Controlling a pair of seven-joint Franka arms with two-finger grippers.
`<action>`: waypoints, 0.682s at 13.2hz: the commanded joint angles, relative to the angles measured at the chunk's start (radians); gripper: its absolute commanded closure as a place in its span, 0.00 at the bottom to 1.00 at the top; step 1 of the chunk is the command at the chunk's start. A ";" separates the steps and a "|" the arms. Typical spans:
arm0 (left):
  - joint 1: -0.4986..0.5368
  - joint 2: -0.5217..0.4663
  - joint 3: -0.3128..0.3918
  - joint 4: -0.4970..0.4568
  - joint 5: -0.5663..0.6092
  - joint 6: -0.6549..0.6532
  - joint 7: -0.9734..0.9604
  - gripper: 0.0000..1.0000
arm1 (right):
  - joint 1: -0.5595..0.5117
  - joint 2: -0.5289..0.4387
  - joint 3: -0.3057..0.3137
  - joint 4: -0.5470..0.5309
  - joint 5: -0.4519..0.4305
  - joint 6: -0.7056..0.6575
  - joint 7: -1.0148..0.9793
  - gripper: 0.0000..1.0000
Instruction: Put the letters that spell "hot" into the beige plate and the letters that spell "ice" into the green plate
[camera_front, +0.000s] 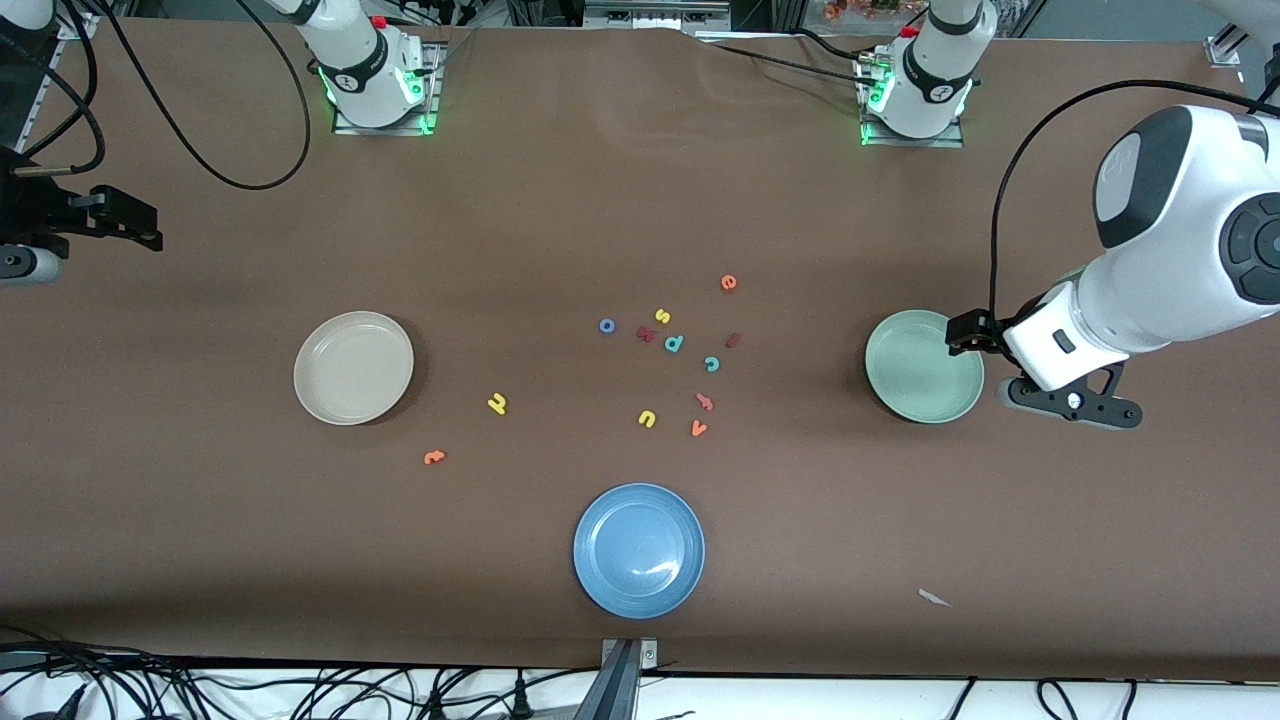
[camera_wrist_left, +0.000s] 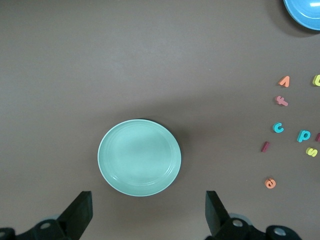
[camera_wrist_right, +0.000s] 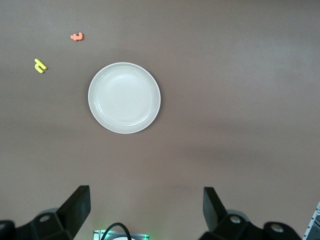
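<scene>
Beige plate (camera_front: 353, 367) and green plate (camera_front: 922, 366), both empty, lie toward the right arm's and the left arm's ends of the surface (camera_front: 200, 520). The yellow h (camera_front: 497, 403) and orange t (camera_front: 433, 456) lie apart from the main scatter, nearer the beige plate; the blue o (camera_front: 607, 325), orange e (camera_front: 729, 282), teal c (camera_front: 712, 363) and maroon i (camera_front: 733, 340) lie in the scatter between the plates (mixed with a yellow s (camera_front: 662, 316), teal p (camera_front: 674, 343), yellow u (camera_front: 646, 418) and orange v (camera_front: 699, 428)). A blue plate (camera_front: 639, 549) lies nearest the front camera.

Left tool (camera_wrist_left: 147, 215) hovers beside the green plate with jaws wide, carrying nothing. Right tool (camera_wrist_right: 145, 212) is likewise wide and bare, waiting high near the beige plate.

Step in hand, by judgement: none yet. The next move calls for a low, narrow pinch on one thin letter.
</scene>
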 joint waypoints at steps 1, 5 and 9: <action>0.000 -0.021 -0.005 -0.030 0.032 0.009 -0.012 0.01 | -0.009 0.017 -0.005 0.031 0.010 -0.005 0.008 0.00; -0.001 -0.019 -0.005 -0.032 0.032 0.009 -0.012 0.02 | 0.004 0.020 -0.002 0.031 0.010 0.004 0.010 0.00; 0.000 -0.028 -0.006 -0.040 0.032 0.009 -0.012 0.01 | 0.004 0.020 0.000 0.031 0.022 0.004 0.008 0.00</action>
